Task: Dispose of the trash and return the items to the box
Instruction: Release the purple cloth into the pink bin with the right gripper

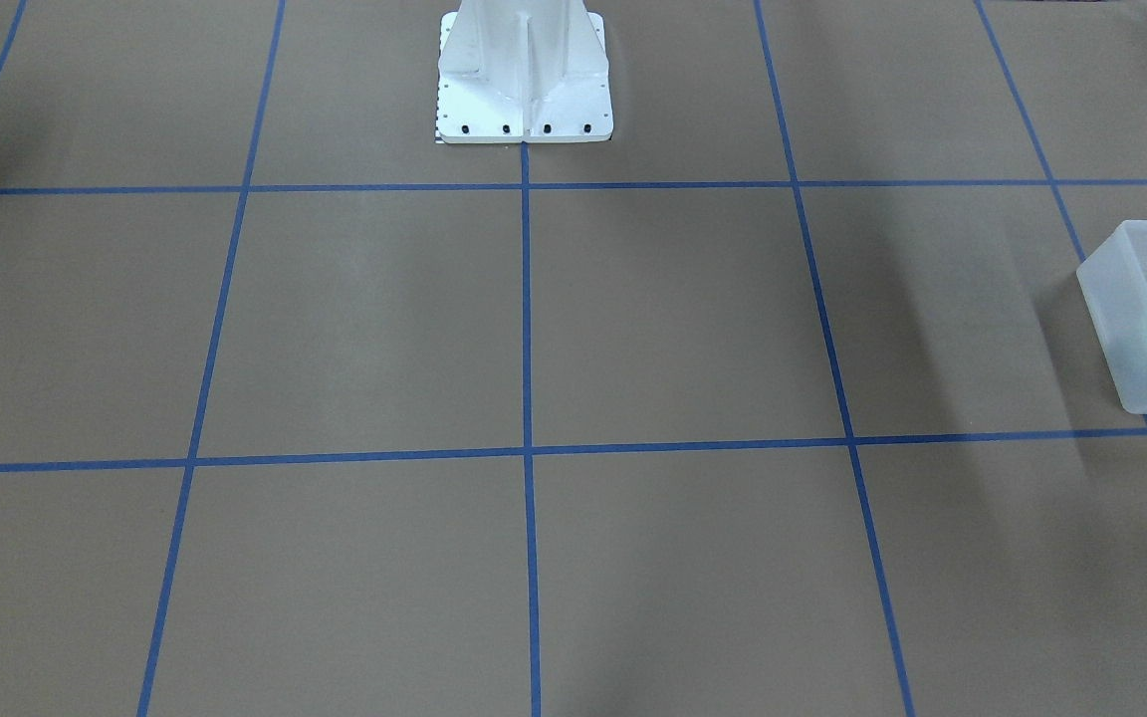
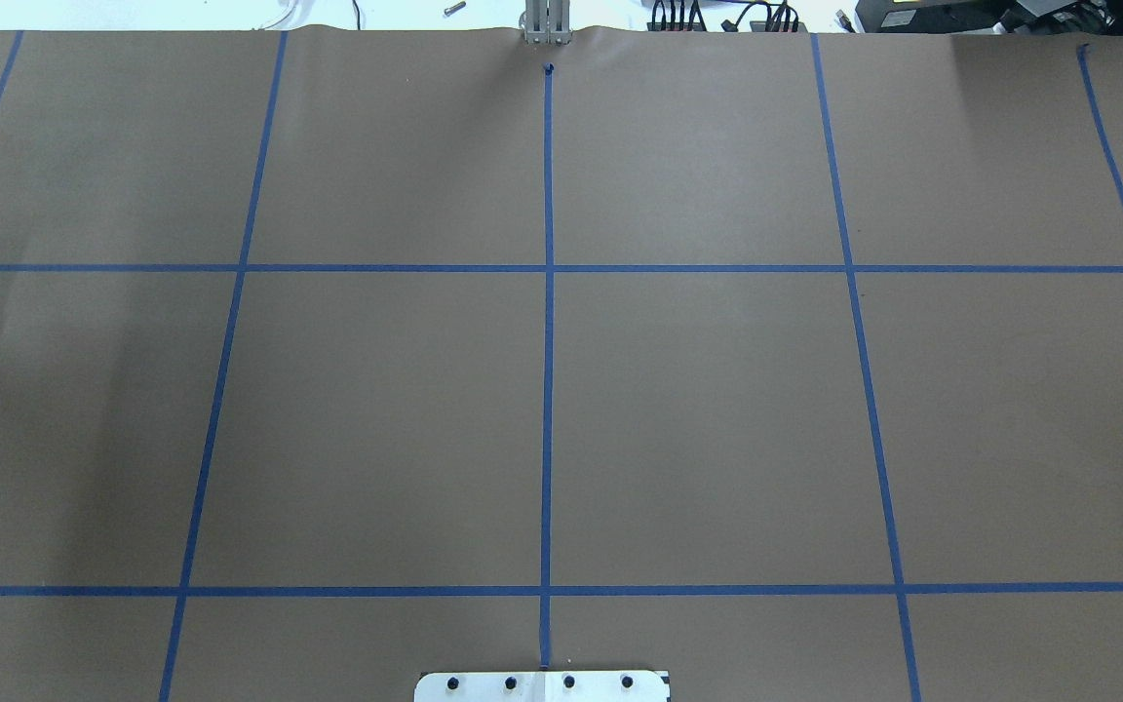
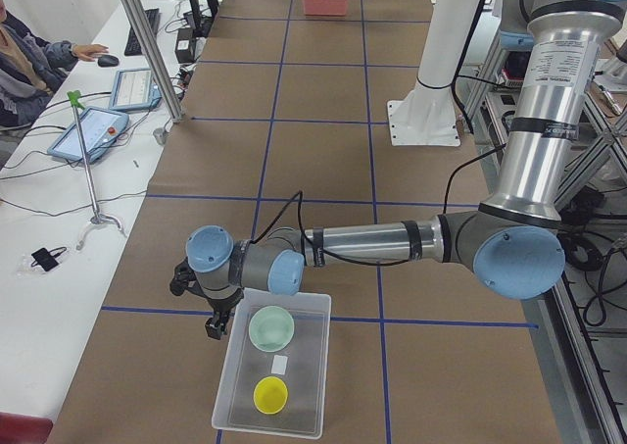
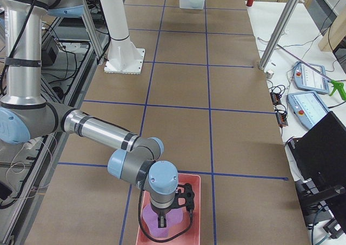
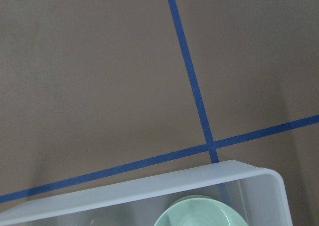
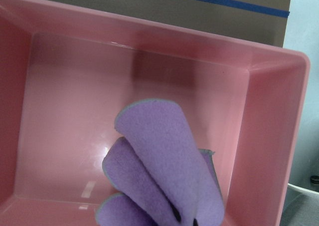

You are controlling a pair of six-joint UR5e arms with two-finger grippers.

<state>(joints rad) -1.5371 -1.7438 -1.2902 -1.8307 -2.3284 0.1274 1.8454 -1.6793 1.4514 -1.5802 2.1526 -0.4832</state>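
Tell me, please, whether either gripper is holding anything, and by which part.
The left gripper is empty; for the right it cannot be told. The left gripper is beside the rim of the frosted bin; the right gripper is over the purple cloth in the pink bin, jaws unclear.

front: steep, facing robot base (image 1: 524, 90) | overhead: behind base, forward-down | sides: lengthwise from ends of table (image 3: 323, 160) | wrists: close over box (image 5: 139, 193), pink bin (image 6: 269, 111) | base shared: front, overhead

The left arm (image 3: 372, 240) stretches low toward nine o'clock in the left-side view, left gripper (image 3: 217, 320) pointing down; the right arm (image 4: 100, 130) reaches toward five o'clock in the right-side view, right gripper (image 4: 161, 221) pointing down; the left gripper is empty, the right grip cannot be judged
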